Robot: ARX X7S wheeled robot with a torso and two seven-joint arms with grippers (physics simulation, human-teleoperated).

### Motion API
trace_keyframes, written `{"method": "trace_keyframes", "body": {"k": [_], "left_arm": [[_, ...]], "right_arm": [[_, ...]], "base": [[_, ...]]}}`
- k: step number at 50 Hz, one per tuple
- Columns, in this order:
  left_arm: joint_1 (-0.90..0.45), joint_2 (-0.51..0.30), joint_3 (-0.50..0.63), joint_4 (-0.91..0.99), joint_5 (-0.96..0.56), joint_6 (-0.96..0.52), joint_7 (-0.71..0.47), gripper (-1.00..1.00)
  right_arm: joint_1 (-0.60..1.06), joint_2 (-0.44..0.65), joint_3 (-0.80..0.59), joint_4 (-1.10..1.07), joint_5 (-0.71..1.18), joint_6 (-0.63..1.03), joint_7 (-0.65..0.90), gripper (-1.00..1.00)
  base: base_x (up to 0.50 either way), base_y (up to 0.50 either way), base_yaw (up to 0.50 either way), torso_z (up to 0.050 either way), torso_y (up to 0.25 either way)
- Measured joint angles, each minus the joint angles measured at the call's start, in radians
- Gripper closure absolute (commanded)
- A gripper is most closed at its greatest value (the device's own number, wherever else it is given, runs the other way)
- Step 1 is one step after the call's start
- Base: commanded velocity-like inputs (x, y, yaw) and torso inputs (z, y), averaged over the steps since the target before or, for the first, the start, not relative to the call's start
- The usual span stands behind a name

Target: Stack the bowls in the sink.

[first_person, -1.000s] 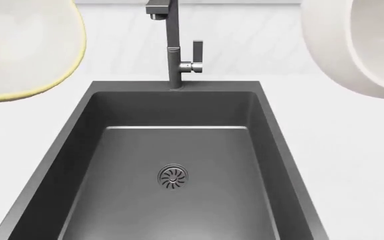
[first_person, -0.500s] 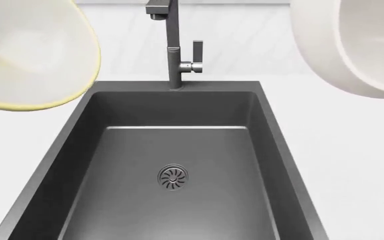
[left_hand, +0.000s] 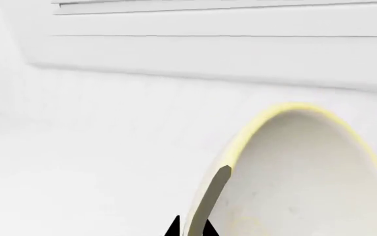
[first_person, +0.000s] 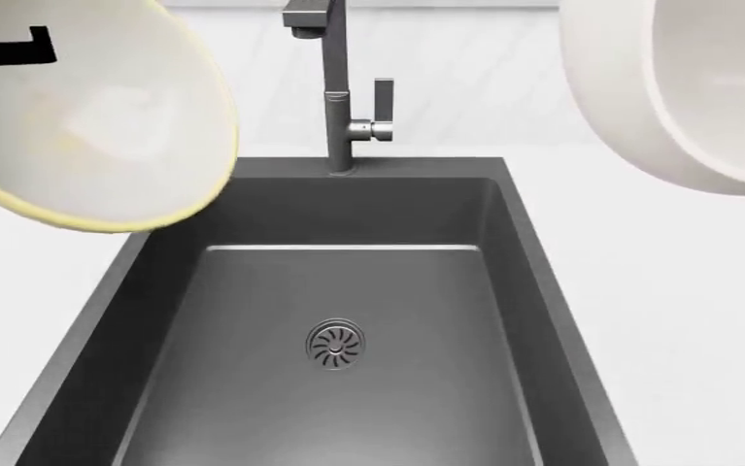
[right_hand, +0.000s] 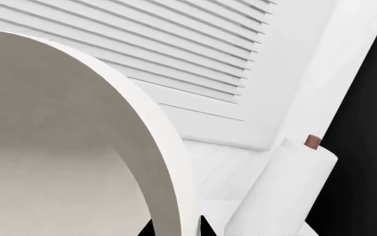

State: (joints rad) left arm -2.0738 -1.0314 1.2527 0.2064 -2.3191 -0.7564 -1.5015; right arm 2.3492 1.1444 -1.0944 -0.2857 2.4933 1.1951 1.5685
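The cream bowl [first_person: 93, 121] with a pale yellow rim hangs tilted in the air over the back left corner of the dark grey sink [first_person: 346, 209]. My left gripper [left_hand: 190, 230] is shut on the rim of the cream bowl [left_hand: 293, 182], one fingertip on each side of the wall. The larger white bowl [first_person: 683, 87] hangs tilted at the upper right, above the counter beside the sink. My right gripper [right_hand: 175, 228] is shut on the rim of the white bowl [right_hand: 57, 147]. Nothing lies in the sink around its round metal drain [first_person: 336, 344].
A tall grey faucet [first_person: 336, 87] with a side lever stands behind the sink's middle. White counter [first_person: 683, 311] runs on both sides. A white roll [right_hand: 283, 191] with a brown core stands near slatted blinds [right_hand: 175, 54].
The cream bowl has moved right and down, from the left counter to over the sink's back left corner. The white bowl has shifted slightly left.
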Motion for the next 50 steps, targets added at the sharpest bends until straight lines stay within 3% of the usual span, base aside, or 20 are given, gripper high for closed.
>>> {"method": "trace_keyframes", "body": {"k": [50], "left_arm": [[0.123, 0.177, 0.046, 0.023, 0.057, 0.058, 0.157, 1.0]], "right_arm": [[-0.045, 0.049, 0.005, -0.041, -0.033, -0.03, -0.031, 1.0]], "base": [[0.02, 0.0, 0.0, 0.0, 0.001]]}}
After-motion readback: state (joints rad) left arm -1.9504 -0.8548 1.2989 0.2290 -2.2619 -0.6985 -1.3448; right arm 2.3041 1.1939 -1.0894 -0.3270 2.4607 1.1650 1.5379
